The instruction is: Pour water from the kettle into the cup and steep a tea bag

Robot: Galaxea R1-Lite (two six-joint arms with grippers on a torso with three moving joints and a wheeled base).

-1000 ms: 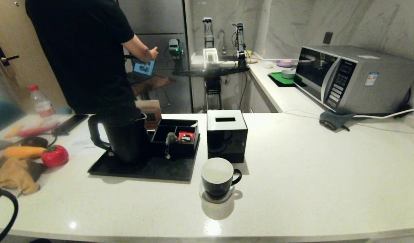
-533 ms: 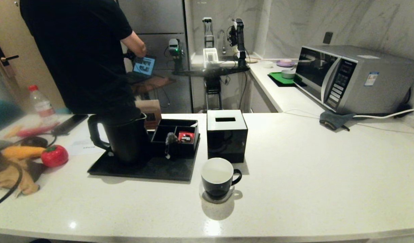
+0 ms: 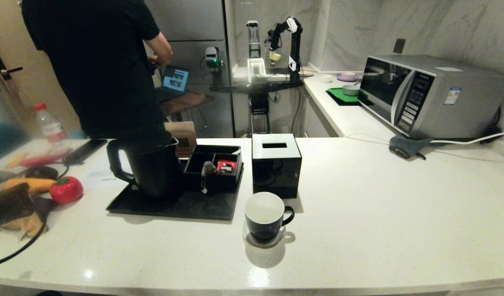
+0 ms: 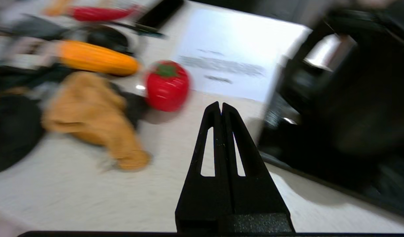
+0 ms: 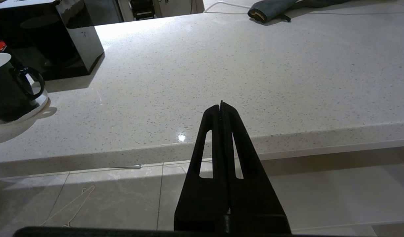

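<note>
Tomato (image 4: 167, 86) and cloth (image 4: 96, 126) flank the left gripper (image 4: 221, 107), jaws clenched empty.

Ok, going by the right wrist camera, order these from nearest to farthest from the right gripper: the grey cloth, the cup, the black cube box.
From the right gripper, shut and held off the counter's front edge:
1. The cup, nearest, toward the robot's left near the counter's front.
2. The black cube box, just behind the cup.
3. The grey cloth, farthest, at the counter's back.
</note>
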